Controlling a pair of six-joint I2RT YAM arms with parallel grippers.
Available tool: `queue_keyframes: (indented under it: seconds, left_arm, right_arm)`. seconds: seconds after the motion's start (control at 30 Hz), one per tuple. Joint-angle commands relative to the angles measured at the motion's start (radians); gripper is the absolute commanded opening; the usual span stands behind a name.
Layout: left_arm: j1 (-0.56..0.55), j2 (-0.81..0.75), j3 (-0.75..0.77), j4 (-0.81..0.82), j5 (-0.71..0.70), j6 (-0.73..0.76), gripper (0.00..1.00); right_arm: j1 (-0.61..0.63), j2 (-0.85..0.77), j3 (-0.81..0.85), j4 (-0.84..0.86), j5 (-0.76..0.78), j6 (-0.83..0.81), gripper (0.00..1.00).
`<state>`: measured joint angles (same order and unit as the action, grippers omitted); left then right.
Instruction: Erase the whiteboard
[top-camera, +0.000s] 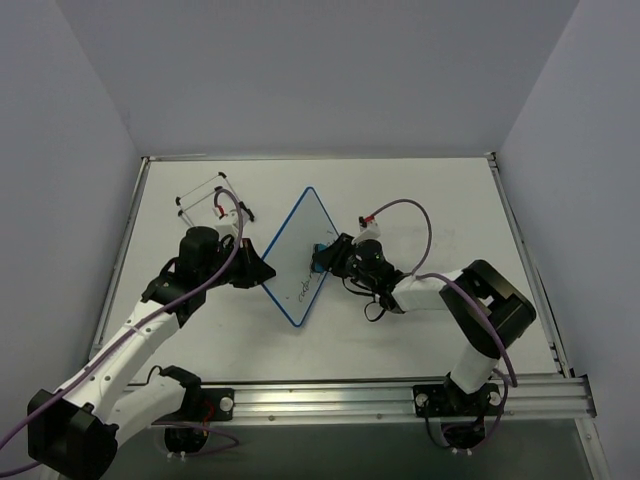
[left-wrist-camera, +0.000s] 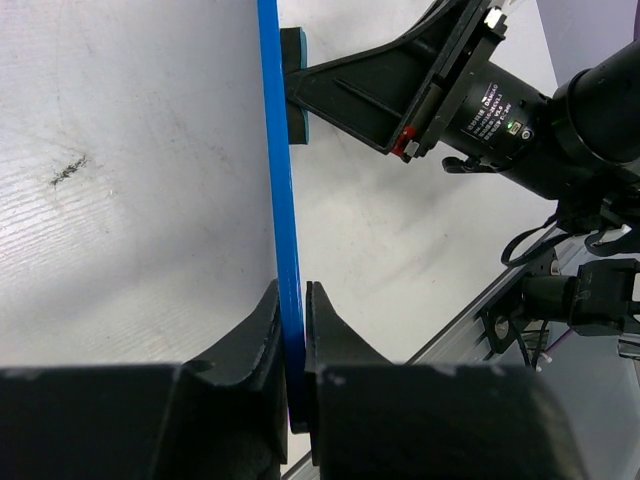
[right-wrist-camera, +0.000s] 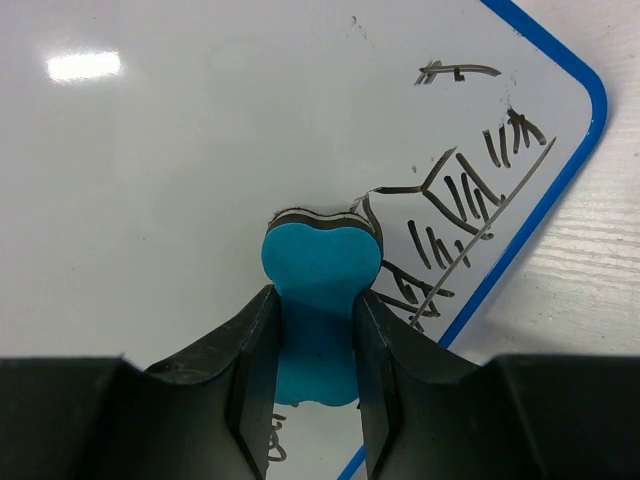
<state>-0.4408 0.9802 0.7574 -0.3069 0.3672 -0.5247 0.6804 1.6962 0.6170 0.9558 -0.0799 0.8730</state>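
Right gripper (right-wrist-camera: 313, 300) presses a pinched blue eraser (right-wrist-camera: 320, 255) onto the scribbled whiteboard (right-wrist-camera: 180, 150); left gripper (left-wrist-camera: 291, 300) clamps its frame edge, what looks like a wire stand (top-camera: 203, 194) nearby

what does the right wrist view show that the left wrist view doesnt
Only the right wrist view: the whiteboard face-on, with black handwriting near its corner.
Only the left wrist view: the board edge-on, its blue frame pinched in the shut left hand, and the right arm seen from outside.
Both: the board, and the blue eraser held against it in the shut right hand.
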Motion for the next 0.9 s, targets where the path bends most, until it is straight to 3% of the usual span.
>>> queue_keyframes:
  seconds: [0.0, 0.4, 0.6, 0.87]
  left_arm:
    - [-0.039, -0.034, 0.036, 0.167, 0.366, -0.077, 0.02]
    - [-0.039, -0.018, 0.033, 0.172, 0.366, -0.072, 0.02]
    - [-0.039, -0.023, 0.023, 0.184, 0.320, -0.103, 0.02]
    - [-0.038, -0.048, 0.014, 0.169, 0.187, -0.110, 0.02]
  right_arm:
    - [0.030, 0.008, 0.069, -0.110, -0.006, -0.057, 0.00]
    - [0.168, -0.227, 0.234, -0.256, -0.069, -0.088, 0.00]
    - [0.249, -0.270, 0.181, -0.287, 0.074, -0.083, 0.00]
    - [0.376, -0.291, 0.038, -0.402, 0.365, 0.152, 0.00]
